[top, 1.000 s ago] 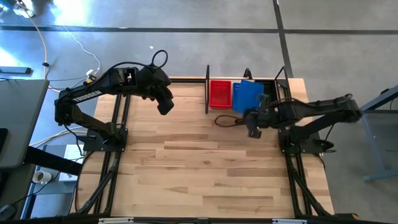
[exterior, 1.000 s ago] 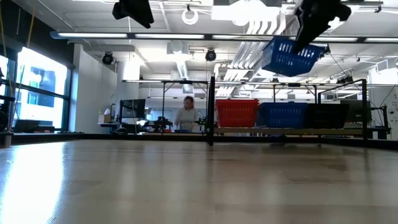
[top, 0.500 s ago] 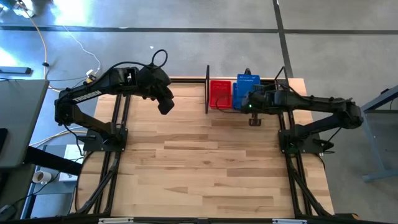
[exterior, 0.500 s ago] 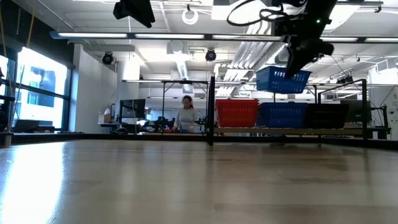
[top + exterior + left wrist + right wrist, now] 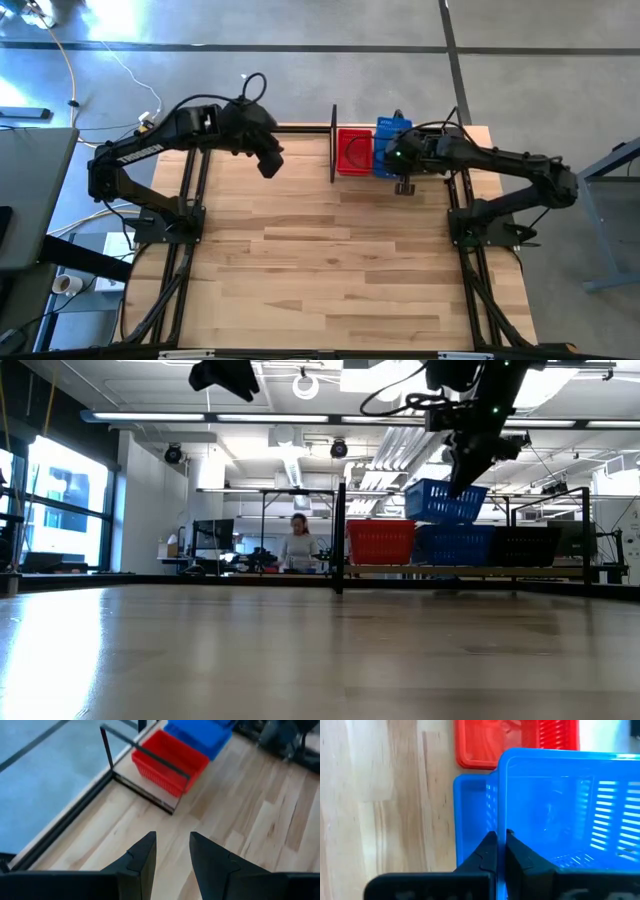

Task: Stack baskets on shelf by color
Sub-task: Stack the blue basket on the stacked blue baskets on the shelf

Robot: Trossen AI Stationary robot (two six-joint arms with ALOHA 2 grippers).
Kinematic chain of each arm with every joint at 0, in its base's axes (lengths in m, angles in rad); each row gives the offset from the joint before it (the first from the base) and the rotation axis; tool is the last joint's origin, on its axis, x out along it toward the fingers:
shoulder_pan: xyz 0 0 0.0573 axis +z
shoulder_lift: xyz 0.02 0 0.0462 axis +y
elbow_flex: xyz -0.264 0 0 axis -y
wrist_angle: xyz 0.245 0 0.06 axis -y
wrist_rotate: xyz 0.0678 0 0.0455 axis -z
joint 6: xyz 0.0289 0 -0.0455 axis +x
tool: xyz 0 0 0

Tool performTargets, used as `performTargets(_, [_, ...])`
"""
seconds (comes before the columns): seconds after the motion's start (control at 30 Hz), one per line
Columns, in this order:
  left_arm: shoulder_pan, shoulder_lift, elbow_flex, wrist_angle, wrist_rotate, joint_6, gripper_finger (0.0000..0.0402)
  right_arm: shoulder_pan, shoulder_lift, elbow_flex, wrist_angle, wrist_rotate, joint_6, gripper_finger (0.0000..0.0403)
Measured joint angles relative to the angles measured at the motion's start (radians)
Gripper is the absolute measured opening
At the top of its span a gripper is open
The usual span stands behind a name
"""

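One blue basket (image 5: 445, 501) hangs from your right gripper (image 5: 499, 851), whose fingers are pinched together on its near wall; the right wrist view shows that wall running between the two dark fingers. Over the last second you carried it in from the table side of the shelf (image 5: 334, 146), where it hung high and tipped, to a spot directly over the blue basket on the rack (image 5: 455, 545). It has come down as well and now sits tilted just above that lower basket's rim, not yet nested as far as the low view shows. From above, the held basket covers nearly all of the one beneath, so the line-up looks close. The red basket (image 5: 353, 150) sits just beside the blue pair, at the shelf's left end, and a black basket (image 5: 525, 546) sits on the other side of the blue one. Your left gripper (image 5: 171, 851) waits in the air over the table's far left part, fingers apart, holding nothing, aimed at the shelf. Judgement: the blue stack is about to gain a level. Level the basket before lowering, since the tilt could catch a corner on the rim below. Remaining baskets are in view.
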Motion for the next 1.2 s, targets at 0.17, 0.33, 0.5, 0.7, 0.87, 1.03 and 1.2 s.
performTargets(0.17, [0.021,0.0,0.0,0.044,0.0,-0.003,0.0107,0.0,0.047,0.0,-0.015,-0.018,0.01,0.0])
performTargets(0.33, [0.039,0.0,0.0,0.065,0.0,-0.003,0.0107,-0.001,0.091,0.0,-0.032,-0.027,0.011,0.0])
performTargets(0.5, [0.045,0.0,0.0,0.066,0.0,-0.003,0.0107,-0.005,0.122,0.0,-0.037,-0.008,0.004,0.0])
performTargets(0.7, [0.045,0.0,0.0,0.067,0.0,-0.001,0.0107,-0.005,0.129,0.0,-0.031,-0.005,-0.029,0.0])
performTargets(0.87, [0.045,0.0,0.0,0.067,0.001,-0.001,0.0107,-0.005,0.129,0.0,-0.029,-0.007,-0.032,0.0001])
performTargets(1.03, [0.045,0.0,0.0,0.067,0.001,-0.002,0.0107,-0.019,0.129,0.0,-0.029,-0.011,0.017,0.0032])
performTargets(1.2, [0.045,0.0,0.0,0.067,0.001,-0.002,0.0107,-0.025,0.123,0.0,-0.029,0.012,0.001,0.0081])
